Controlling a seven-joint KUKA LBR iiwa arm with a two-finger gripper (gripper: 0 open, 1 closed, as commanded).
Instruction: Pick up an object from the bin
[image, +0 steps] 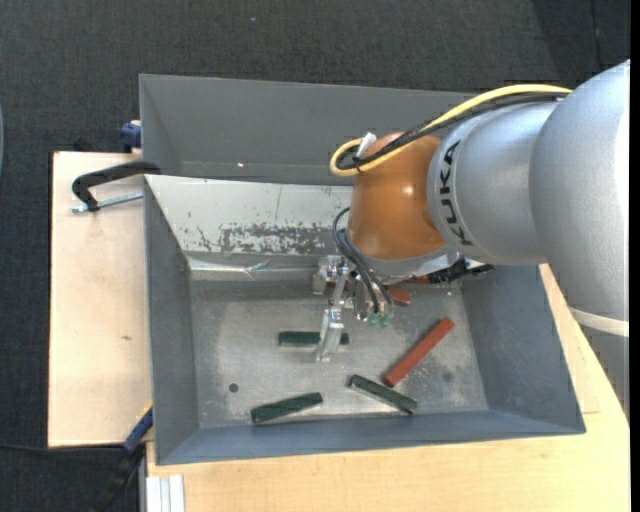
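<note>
Right now my gripper (328, 338) sits over the short dark-green flat bar (296, 340), which juts toward nine o'clock; jaws apart or together, I cannot tell.

Silver-grey arm (560, 170), black KUKA lettering (447, 195), glossy orange wrist cover (395, 210), yellow cable (480, 100), slim metal claw (328, 346).

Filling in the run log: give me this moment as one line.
gripper: low over dark green bar | place: middle of bin | hold: none seen | nearest other: red stick
</note>
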